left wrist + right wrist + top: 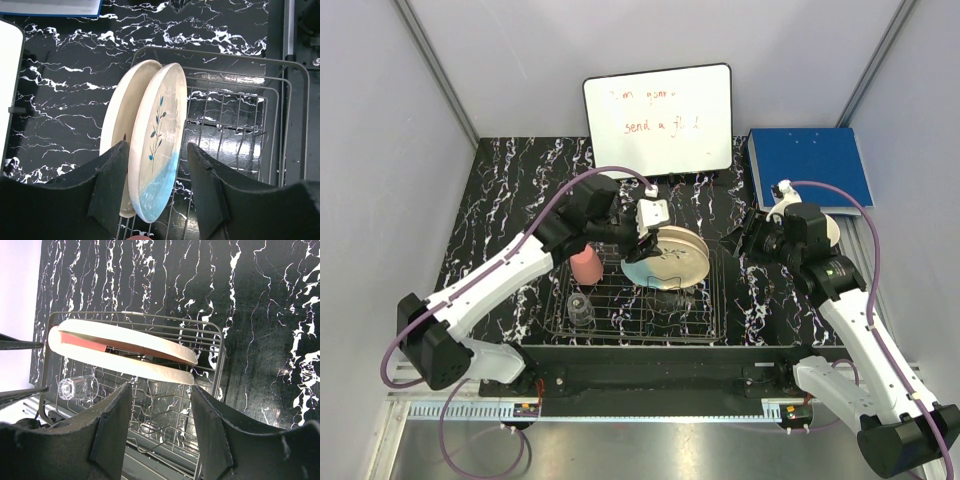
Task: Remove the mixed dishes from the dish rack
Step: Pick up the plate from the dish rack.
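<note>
The dark wire dish rack (705, 318) holds two upright plates side by side. The smaller cream plate with the blue band (165, 107) stands in front of the larger cream plate (117, 117). My left gripper (157, 150) is open at the blue-banded plate's upper left rim, with a gap at the right finger (210, 185). A pink cup (586, 266) and a small clear glass (580, 310) sit at the rack's left end. My right gripper (735, 240) hovers open and empty just right of the rack.
A whiteboard (658, 115) leans at the back and a blue board (810, 165) lies at the back right. A cream rounded shape (830, 230) shows partly behind the right arm. Grey walls close in left and right.
</note>
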`<state>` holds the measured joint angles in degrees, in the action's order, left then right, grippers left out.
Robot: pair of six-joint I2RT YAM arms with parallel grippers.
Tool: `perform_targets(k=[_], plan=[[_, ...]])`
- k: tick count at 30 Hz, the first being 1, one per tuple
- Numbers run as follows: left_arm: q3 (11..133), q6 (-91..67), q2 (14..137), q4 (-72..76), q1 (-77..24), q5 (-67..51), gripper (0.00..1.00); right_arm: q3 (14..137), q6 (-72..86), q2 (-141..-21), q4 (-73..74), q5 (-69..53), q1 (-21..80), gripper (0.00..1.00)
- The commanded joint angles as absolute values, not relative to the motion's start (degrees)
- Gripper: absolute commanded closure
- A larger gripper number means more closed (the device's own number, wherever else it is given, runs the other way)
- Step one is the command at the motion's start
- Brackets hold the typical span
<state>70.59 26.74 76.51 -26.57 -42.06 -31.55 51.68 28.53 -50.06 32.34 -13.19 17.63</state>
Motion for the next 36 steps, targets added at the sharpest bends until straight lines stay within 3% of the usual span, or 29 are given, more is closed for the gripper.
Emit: perform_targets(k=[1,17,19,21,22,25,36], plan=[[73.0,28.2,78.5,-25.9,-42.0,-31.6,0.45,51.6,28.5,-50.0,30.1,-14.2,17.9,0.41],[72.2,27.9,86.2,-24.3,-42.1,-31.3,0.47,51.2,28.4,-49.9,30.1,-14.1,17.9,0.41],[72.5,27.9,87.1,-24.3,-42.0,-31.3,0.53,51.2,28.5,-49.7,30.1,-14.1,18.0,0.42],[73.0,27.9,87.5,-24.3,-42.0,-30.9,0.69,51.2,28.4,-49.6,30.2,-13.9,17.9,0.42],[73.2,27.9,87.6,-24.3,-42.0,-30.9,0.83,51.1,28.4,-49.6,30.1,-13.9,17.9,0.41],[73.4,27.9,87.5,-24.3,-42.0,-30.1,1.0,51.2,28.4,-49.7,30.1,-14.1,18.0,0.41],[76.7,28.6,81.9,-25.5,-42.0,-24.6,1.0,51.5,28.7,-50.0,30.2,-14.4,17.9,0.41]])
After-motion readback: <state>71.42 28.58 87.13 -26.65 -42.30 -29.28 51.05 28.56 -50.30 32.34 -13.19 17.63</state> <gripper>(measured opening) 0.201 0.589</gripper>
